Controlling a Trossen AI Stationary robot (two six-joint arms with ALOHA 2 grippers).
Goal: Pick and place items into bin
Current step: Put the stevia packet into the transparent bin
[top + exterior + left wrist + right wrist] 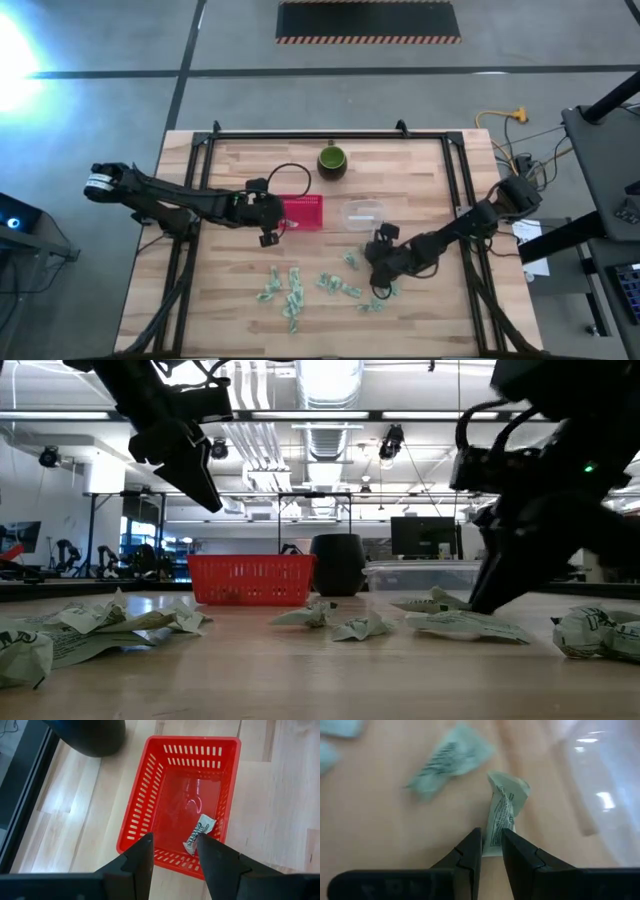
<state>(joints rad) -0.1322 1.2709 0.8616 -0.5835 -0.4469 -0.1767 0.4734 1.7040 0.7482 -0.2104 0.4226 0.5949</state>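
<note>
Several small pale green-and-white wrapped items (290,288) lie scattered on the wooden table's near half, and also show in the low view (362,627). The red basket (304,212) stands mid-table with one wrapped item (199,834) lying on its floor. My left gripper (173,851) hangs open above the basket's near rim with nothing between its fingers; in the high view it is beside the basket (268,236). My right gripper (491,842) is low among the items right of centre (377,272), shut on one wrapped item (501,807). My right gripper pinches one end (492,840) of the wrapped item between its two fingertips. The fingers slant down toward the table. The rest of the item sticks out ahead of the fingertips, along their line. Whether it is clear of the table I cannot tell.
A dark green cup (332,160) stands at the far middle, behind the basket. A clear plastic container (364,215) sits right of the basket, close to my right gripper. Another loose item (451,760) lies just beyond the held one. Black frame rails (320,135) run along the table's edges.
</note>
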